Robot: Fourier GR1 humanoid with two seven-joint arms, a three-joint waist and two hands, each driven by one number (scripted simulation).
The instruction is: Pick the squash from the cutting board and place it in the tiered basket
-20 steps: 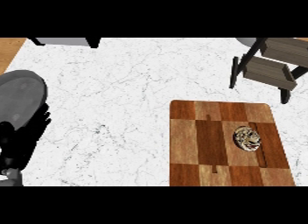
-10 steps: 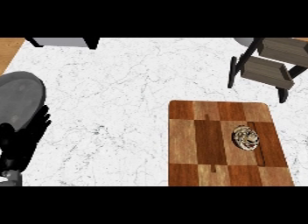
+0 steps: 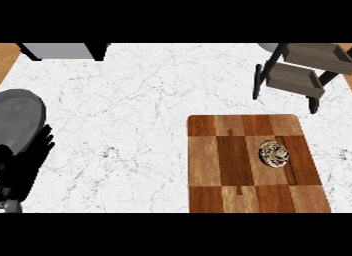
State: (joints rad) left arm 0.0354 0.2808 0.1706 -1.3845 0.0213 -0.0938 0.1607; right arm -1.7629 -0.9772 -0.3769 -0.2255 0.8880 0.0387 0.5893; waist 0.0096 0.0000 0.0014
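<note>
Here the squash [image 3: 274, 153] lies on the cutting board [image 3: 222, 162]; the left robot hand [image 3: 19, 171] rests spread, holding nothing.

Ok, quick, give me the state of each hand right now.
Left hand: open, fingers straight, holding nothing, resting at the view's lower left.
Right hand: not in view, so its state cannot be told.

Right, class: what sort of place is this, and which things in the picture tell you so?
Most likely a kitchen counter: a white marbled worktop, a wooden cutting board with a squash lying on it, and a tiered basket at the far right corner.
</note>
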